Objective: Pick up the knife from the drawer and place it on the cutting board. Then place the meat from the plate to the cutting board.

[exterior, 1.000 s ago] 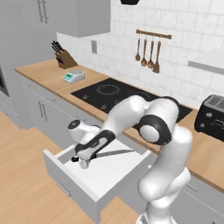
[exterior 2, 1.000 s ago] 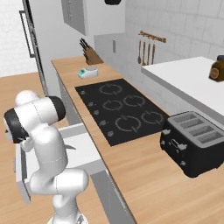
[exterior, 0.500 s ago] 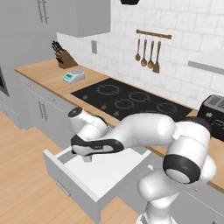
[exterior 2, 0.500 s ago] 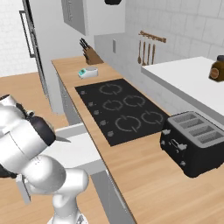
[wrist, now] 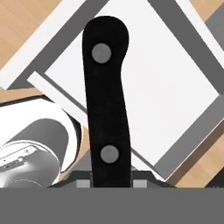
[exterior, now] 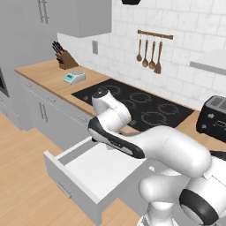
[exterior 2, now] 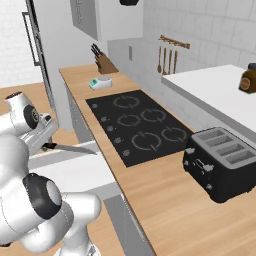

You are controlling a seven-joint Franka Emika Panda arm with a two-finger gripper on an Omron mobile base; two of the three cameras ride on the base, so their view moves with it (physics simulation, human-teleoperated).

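Gripper [wrist: 111,183] clamps one knife [wrist: 106,100] above one open drawer [wrist: 144,87].

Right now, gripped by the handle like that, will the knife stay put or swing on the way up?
The knife looks rigid, so no flex. Its blade sticks out sideways past the fingers, so it may pivot if jerked. The smooth black handle could slip; lift slowly.

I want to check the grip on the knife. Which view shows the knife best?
The hand view: the knife stands close up, its black handle clamped at the base in the gripper, above the open drawer. The right base view shows its blade jutting sideways, small. In the left base view the arm hides it.
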